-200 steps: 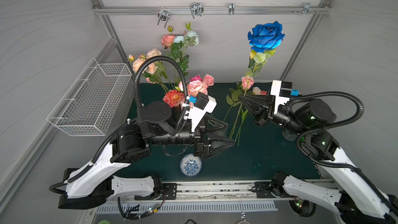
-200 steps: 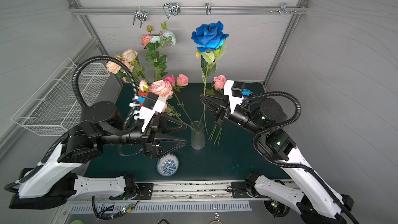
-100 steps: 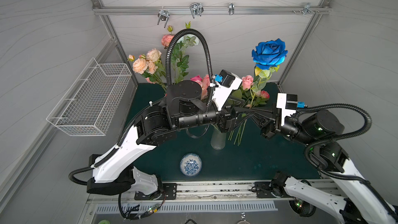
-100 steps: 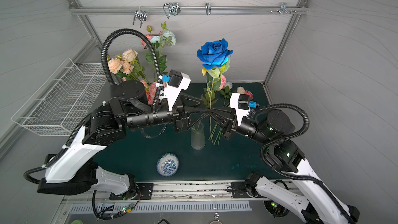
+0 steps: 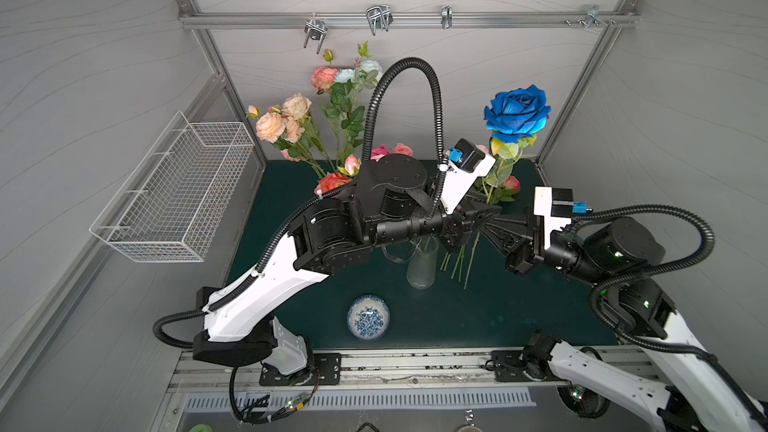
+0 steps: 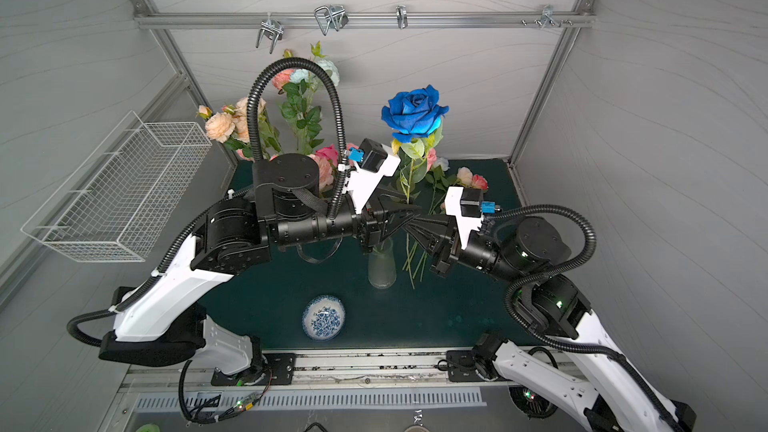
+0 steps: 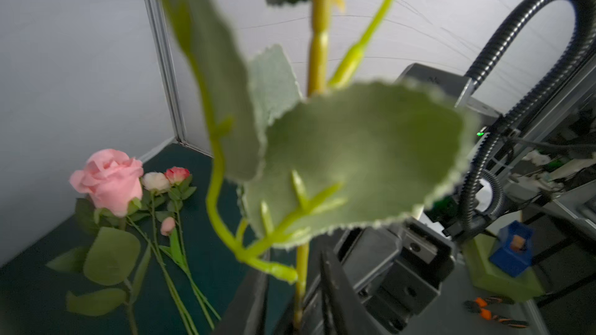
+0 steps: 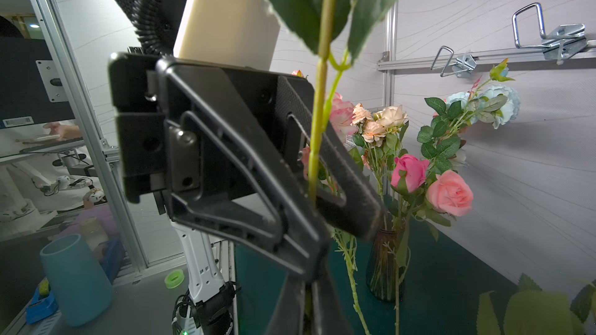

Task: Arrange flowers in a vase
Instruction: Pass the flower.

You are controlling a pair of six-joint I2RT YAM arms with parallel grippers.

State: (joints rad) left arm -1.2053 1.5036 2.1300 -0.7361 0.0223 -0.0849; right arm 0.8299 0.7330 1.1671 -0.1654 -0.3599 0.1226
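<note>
A deep blue rose (image 5: 517, 114) (image 6: 415, 112) stands upright above the mat, and my right gripper (image 5: 494, 228) (image 8: 308, 294) is shut on its yellow-green stem. My left gripper (image 5: 488, 214) (image 7: 292, 272) reaches the same stem just above that grip. Its jaws are narrowed round the stem (image 7: 301, 269), with a gap still on one side. Below them stands a clear glass vase (image 5: 422, 263) (image 6: 381, 263). Loose flowers (image 7: 109, 178) lie on the mat to its right, stems (image 5: 457, 259) toward the front. More flowers (image 5: 282, 122) stand in a dark vase (image 8: 385, 262) at the back.
A white wire basket (image 5: 174, 193) hangs on the left wall. A blue-and-white bowl (image 5: 368, 317) sits on the green mat (image 5: 519, 317) near the front. Metal hooks (image 5: 378, 18) hang from the rail across the back wall.
My left arm has swung from above the bowl up and to the right, onto the blue rose's stem, its jaws narrowing. The right gripper has moved the rose slightly right and lower.
</note>
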